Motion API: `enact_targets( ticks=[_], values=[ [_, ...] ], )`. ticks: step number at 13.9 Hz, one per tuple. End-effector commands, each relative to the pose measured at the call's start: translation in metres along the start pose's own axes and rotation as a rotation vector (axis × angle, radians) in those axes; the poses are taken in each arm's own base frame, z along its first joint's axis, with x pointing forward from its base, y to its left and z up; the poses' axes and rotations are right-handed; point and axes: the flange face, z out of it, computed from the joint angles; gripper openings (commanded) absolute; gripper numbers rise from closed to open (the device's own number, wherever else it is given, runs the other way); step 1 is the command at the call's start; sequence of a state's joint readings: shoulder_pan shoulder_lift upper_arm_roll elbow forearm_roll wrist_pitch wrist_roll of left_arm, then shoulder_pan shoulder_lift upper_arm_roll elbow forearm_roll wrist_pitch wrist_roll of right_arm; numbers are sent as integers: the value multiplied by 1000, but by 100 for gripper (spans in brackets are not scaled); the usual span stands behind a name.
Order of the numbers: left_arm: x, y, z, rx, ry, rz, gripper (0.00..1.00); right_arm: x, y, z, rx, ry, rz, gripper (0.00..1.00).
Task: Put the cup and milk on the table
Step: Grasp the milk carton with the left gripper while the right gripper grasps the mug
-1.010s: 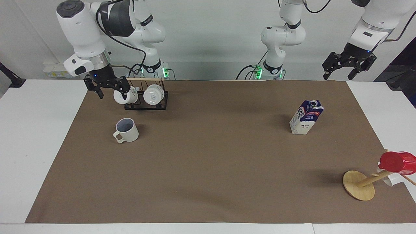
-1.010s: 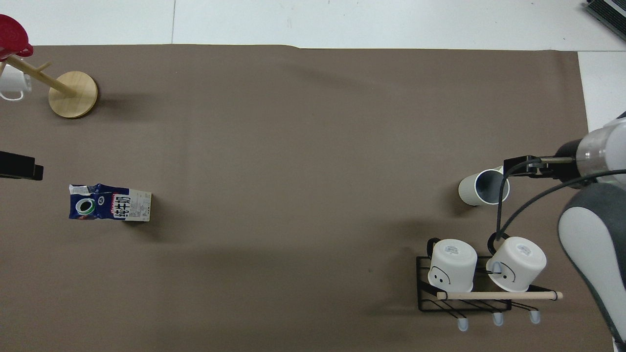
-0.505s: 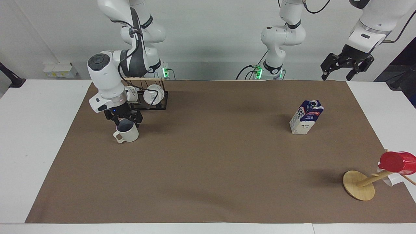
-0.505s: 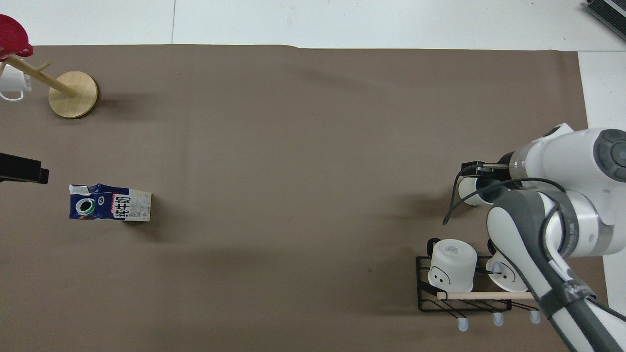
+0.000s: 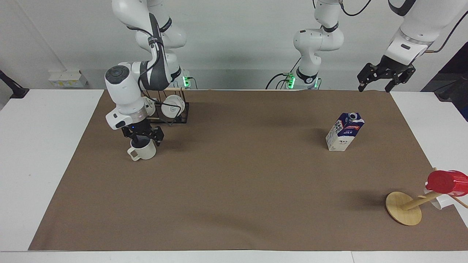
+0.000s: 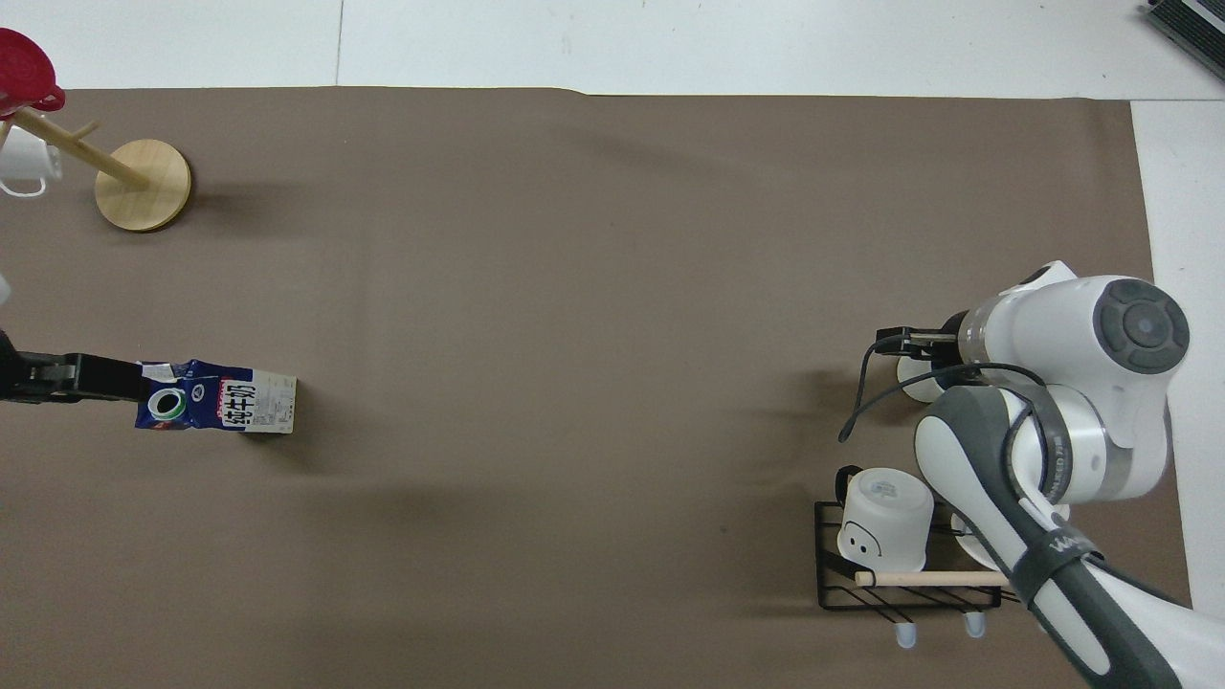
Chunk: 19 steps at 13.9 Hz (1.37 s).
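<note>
Facing view: right tool [image 5: 143, 138] down at the cream mug [image 5: 143, 152], grip unclear; left tool [image 5: 384, 75] spread open, empty, above the worktop [image 5: 234, 190] edge.

Two glossy white jointed robot arms with dark grey elbow bands, round grey joint caps and silver wrist rings. Loose black cables loop along the right arm; green lights glow at both bases. Each ends in a black two-finger gripper.
</note>
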<state>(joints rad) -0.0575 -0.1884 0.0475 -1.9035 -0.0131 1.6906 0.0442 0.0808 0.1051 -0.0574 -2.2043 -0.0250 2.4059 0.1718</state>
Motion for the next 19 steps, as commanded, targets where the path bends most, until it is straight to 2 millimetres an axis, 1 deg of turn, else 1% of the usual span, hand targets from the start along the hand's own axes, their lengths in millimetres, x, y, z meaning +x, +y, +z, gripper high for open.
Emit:
enact_targets(
  ticks=[1, 4, 6, 8, 11, 12, 13, 14, 15, 17, 18, 19],
  values=[
    [-9, -2, 23, 2, 29, -5, 100, -1, 4, 13, 7, 10, 25, 100],
    [-9, -3, 48, 3, 35, -4, 100, -1, 2, 14, 6, 8, 23, 100],
    [-9, -2, 58, 5, 44, -3, 100, -2, 3, 13, 6, 4, 23, 87],
    [-13, -2, 70, 4, 44, -3, 100, -3, 1, 7, 6, 2, 14, 83],
    [-20, -1, 96, 4, 40, 3, 100, -5, 3, 3, 3, -21, 2, 83],
    [-21, -3, 103, 5, 46, 3, 100, -4, 5, 3, 2, -22, 3, 79],
    [-23, -5, 111, 4, 46, 3, 100, -5, 5, 4, 2, -25, -6, 73],
    [-23, -5, 113, 4, 47, 3, 100, -5, 6, 4, 2, -25, -18, 64],
    [-22, -3, 112, 5, 55, 6, 100, -4, 8, 3, 1, -24, -18, 53],
    [-22, -1, 112, 5, 55, 10, 100, -4, 8, 3, 1, -25, -18, 25],
    [-21, -1, 112, 5, 58, 10, 90, -3, 8, 2, 2, -22, -18, 5],
    [-20, -1, 111, 6, 64, 10, 83, -2, 7, 3, 3, -22, -7, 0]
  ],
)
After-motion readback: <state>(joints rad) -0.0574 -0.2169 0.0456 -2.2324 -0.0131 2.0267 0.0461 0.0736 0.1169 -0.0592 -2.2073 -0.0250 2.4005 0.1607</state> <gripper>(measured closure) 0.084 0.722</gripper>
